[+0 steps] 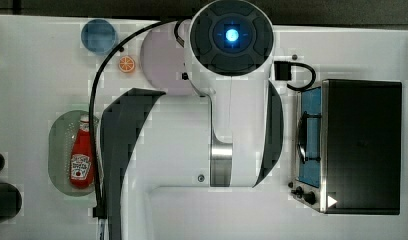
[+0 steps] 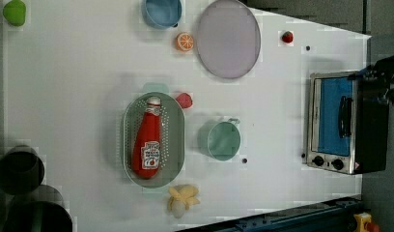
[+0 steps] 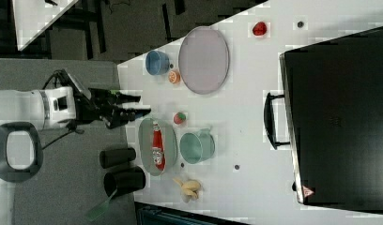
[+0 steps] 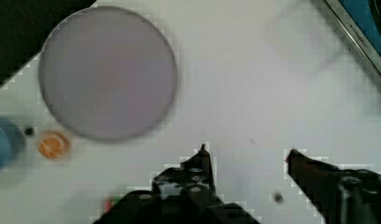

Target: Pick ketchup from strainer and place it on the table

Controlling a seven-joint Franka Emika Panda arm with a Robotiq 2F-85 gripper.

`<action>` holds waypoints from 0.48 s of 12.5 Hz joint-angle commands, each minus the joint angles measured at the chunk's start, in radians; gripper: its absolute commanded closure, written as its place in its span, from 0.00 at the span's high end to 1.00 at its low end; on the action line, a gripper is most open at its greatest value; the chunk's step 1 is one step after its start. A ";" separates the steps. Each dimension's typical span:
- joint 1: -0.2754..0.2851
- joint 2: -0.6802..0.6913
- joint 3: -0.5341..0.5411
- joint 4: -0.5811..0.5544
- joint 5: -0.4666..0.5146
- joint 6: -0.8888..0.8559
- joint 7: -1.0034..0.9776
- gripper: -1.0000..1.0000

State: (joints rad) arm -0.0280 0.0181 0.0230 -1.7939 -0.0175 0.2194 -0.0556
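The ketchup (image 2: 148,144) is lying lengthwise inside the strainer (image 2: 175,135), its white cap pointing toward the left view's top and its label facing up. The strainer is resting on the tabletop (image 2: 79,77), with a strawberry (image 2: 184,100) just beside its rim and a teal cup (image 2: 223,140) near it on the left view's right. A banana (image 2: 182,198) is sitting just below the strainer in the left view. The hand (image 4: 247,156) is hanging above bare tabletop with its 2 fingers (image 4: 200,163) spread and nothing between them, well apart from the ketchup. In the wrist view, a lilac plate (image 4: 107,72), an orange slice (image 4: 52,144) and a blue bowl (image 4: 2,142) are lying beyond the hand.
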 commanded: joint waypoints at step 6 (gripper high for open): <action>-0.085 -0.223 0.242 -0.140 0.052 -0.131 0.027 1.00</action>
State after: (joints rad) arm -0.1302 -0.2554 0.2277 -1.9238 0.0293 0.0901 -0.0556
